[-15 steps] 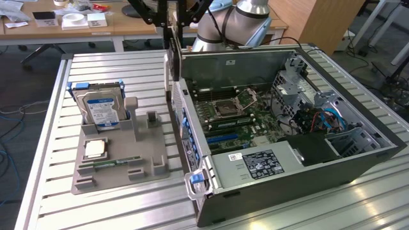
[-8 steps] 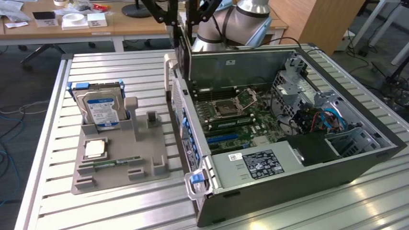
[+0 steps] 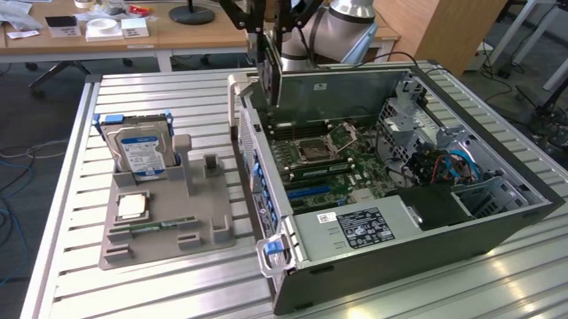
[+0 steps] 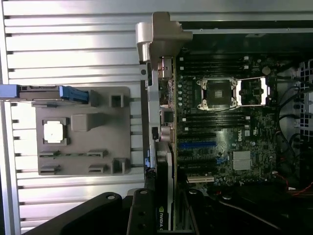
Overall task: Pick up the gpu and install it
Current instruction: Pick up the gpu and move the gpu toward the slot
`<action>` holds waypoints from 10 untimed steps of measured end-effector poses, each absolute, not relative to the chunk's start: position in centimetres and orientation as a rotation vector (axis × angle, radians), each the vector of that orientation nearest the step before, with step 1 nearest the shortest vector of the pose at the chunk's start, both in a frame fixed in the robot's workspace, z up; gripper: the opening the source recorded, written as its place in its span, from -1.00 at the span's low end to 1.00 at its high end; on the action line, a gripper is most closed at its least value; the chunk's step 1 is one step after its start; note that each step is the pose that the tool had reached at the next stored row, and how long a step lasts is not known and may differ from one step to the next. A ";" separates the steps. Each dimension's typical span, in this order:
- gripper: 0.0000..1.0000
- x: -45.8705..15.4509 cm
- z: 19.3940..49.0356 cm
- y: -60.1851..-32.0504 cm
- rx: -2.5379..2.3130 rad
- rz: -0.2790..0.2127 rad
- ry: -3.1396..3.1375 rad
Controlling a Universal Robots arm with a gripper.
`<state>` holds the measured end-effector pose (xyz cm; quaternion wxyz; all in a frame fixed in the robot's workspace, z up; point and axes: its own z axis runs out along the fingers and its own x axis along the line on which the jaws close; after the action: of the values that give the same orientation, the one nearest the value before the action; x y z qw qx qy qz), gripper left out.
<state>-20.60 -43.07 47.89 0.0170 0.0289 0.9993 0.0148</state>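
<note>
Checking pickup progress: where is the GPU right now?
The flat dark rectangular GPU card hangs upright in the fingers, top centre of the exterior view, above the far corner of the open grey computer case.

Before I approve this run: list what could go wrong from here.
1. The gpu hangs upright from the gripper, close above the case wall; its bracket may catch there going down.
2. Held by its top edge, the card might tilt or slip.
3. A misaligned descent could strike the open CPU socket instead of a slot.
</note>
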 end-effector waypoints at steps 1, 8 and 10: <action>-0.47 -20.4 47.9 -43.0 0.090 0.046 3.106; -0.47 -18.8 47.9 -42.5 0.089 0.046 3.106; -0.47 -18.4 47.9 -42.3 0.089 0.046 3.106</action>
<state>-18.37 -42.30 47.89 0.0170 0.0286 0.9993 0.0148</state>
